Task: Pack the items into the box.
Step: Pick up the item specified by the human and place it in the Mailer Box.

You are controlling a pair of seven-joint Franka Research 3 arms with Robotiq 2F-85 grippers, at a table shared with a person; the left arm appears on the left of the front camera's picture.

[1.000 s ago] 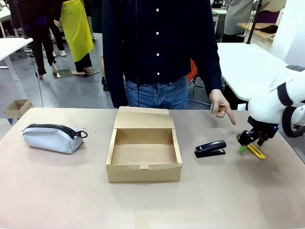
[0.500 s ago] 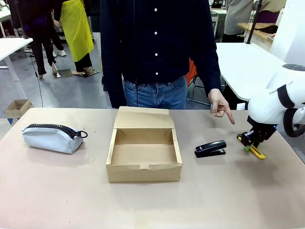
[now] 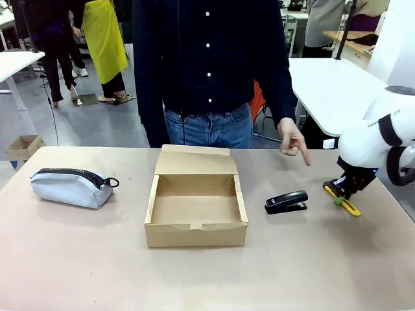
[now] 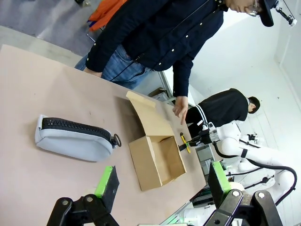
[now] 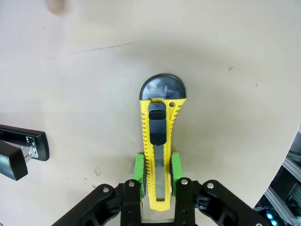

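So the right gripper (image 5: 157,165) is clamping its fingers (image 5: 138,167) on the yellow utility knife (image 5: 159,122) on the desk (image 5: 225,117). Left gripper (image 4: 162,179) is hanging open.

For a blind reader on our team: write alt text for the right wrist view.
The right gripper is shut on a yellow utility knife, green pads pressing both sides of its body, black rounded end pointing away. A black stapler lies on the beige table at left.

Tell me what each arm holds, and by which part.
The right gripper has its jaws shut on the yellow utility knife, pinching its sides near the end opposite the black cap. The left gripper holds nothing.
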